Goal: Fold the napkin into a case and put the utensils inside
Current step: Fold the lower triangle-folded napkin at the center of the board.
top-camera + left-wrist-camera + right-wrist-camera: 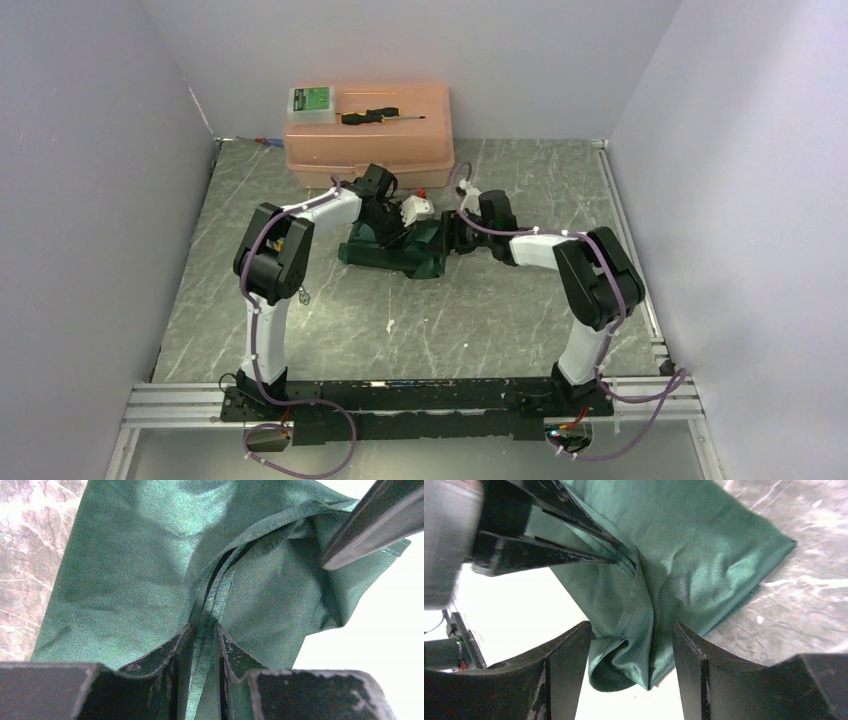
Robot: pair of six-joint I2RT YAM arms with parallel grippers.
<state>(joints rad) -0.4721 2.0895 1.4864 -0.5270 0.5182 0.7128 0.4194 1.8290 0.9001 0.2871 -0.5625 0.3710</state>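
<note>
From above, the napkin (385, 255) lies bunched on the table (500, 310), about the middle and a little to the left, just in front of the pink box (370, 140) at the far side. A screwdriver (380, 116) and a small green-labelled pack (312, 102) sit on top of that box. The left gripper (398, 232) reaches down onto the napkin from the far left, and the right gripper (447, 240) meets the napkin's right end. No utensils can be made out in this view.

In the left wrist view, the fingers (162, 655) are pinched narrow on a doubled hem (215, 580), which runs up between them as a raised ridge. The rest of the napkin spreads to both sides of it over the table.

In the right wrist view, the fingers (566, 665) stand wide apart with a drooping corner of the napkin hanging in the gap. Neither finger presses it.

The napkin looks light, thin and limp, with a slight sheen, so it will likely sag and slide wherever it is not held. The stitched hem is the firmest place to grip. The right gripper would do best to close on the hemmed corner between its fingers, so the two holds can pull the edge taut for a fold.
</note>
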